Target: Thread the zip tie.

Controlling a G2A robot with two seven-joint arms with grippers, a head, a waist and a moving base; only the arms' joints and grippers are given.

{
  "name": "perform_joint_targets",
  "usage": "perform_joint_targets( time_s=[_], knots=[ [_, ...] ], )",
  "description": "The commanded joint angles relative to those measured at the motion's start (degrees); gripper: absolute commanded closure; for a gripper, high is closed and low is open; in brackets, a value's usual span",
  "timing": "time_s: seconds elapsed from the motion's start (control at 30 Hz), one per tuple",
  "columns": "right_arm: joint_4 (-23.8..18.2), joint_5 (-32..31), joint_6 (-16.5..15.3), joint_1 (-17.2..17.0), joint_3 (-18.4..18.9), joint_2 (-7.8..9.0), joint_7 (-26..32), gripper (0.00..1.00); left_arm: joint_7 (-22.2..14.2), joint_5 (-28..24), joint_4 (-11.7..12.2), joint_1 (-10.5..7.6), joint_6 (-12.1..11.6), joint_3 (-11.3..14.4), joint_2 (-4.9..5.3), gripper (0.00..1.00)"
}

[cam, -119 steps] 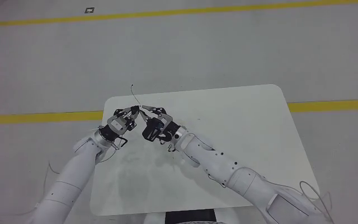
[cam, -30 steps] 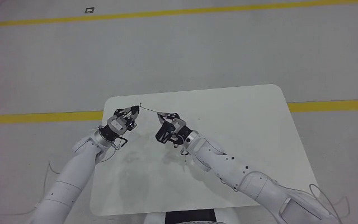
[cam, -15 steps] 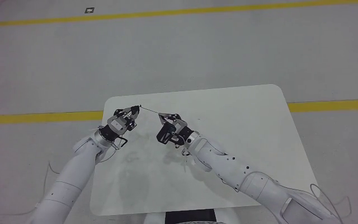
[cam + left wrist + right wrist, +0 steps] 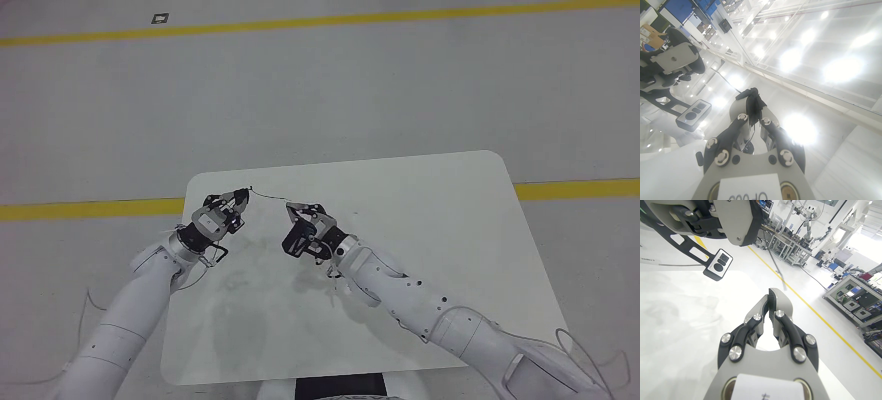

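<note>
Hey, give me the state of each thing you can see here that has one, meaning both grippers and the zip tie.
left gripper: shut, clamping one end of the zip tie.
right gripper: shut, holding nothing.
zip tie: held at one end, strap sticking out toward the right gripper, far tip free, no loop visible.

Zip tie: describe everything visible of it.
The zip tie is a thin, dark, plastic-looking strap, nearly straight. One end is pinched in the shut left gripper; the rest juts through the air above the table toward the shut right gripper, its paler tip ending just short of it, apparently untouched.
</note>
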Motion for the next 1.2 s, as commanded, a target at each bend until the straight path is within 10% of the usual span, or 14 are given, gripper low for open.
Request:
perform_joint_targets(
  time_s=[0.0, 0.27, 0.37, 0.4, 1.17],
  knots=[
    [0.0, 0.0, 0.0, -0.1, 0.0, 0.08, 0.0, 1.0, 0.0, 0.0, 0.0, 0.0, 0.0, 0.0, 0.0, 1.0],
    [-0.2, 0.0, 0.5, -0.6, 0.3, 0.42, 0.2, 1.0, 0.0, 0.0, 0.0, 0.0, 0.0, 0.0, 0.0, 1.0],
    [-0.8, 0.0, 0.5, -1.2, 1.1, 0.62, 0.2, 0.51, 0.0, 0.0, 0.0, 0.0, 0.0, 0.0, 0.0, 1.0],
    [-1.0, 0.0, 0.4, -1.4, 1.3, 0.7, 0.1, 0.0, 0.0, 0.0, 0.0, 0.0, 0.0, 0.0, 0.0, 1.0],
    [-2.8, 2.4, -2.7, -4.1, 7.8, 2.54, -2.7, 0.0, 0.4, 1.0, -0.9, 0.23, 0.6, -0.6, 0.13, 1.0]
  ],
)
